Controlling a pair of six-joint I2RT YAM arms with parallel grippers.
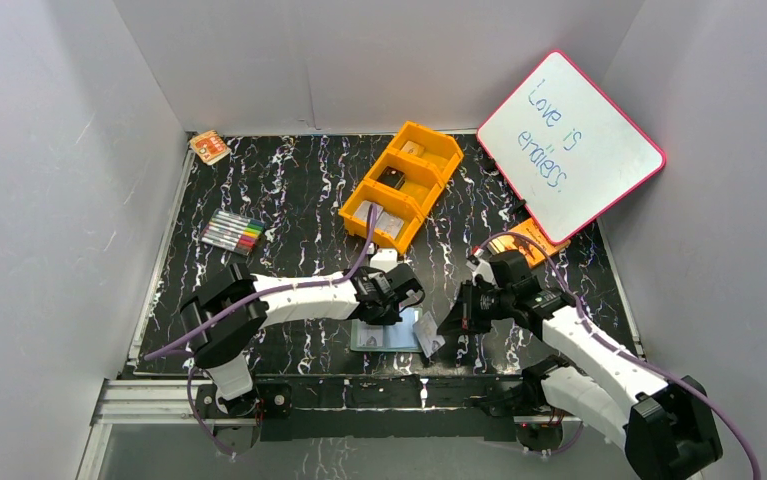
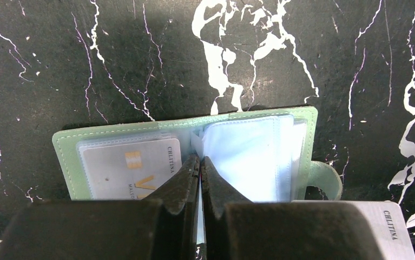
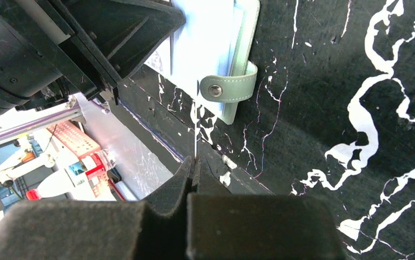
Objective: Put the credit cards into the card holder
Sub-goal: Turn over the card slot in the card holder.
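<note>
Now left end effector (image 2: 201,161) clamps card holder (image 2: 64,154), right end effector (image 3: 193,162) card (image 2: 381,230)

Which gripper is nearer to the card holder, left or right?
Left. The left gripper pinches a pocket at the middle of the open card holder. The right gripper holds a card beside its tab side.

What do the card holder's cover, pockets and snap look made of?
Card holder cover: matte pale green with a stitched edge, likely faux leather. Pockets: soft, clear bluish plastic; a card shows through. Snap: looks like metal, with a dull grey sheen.
</note>
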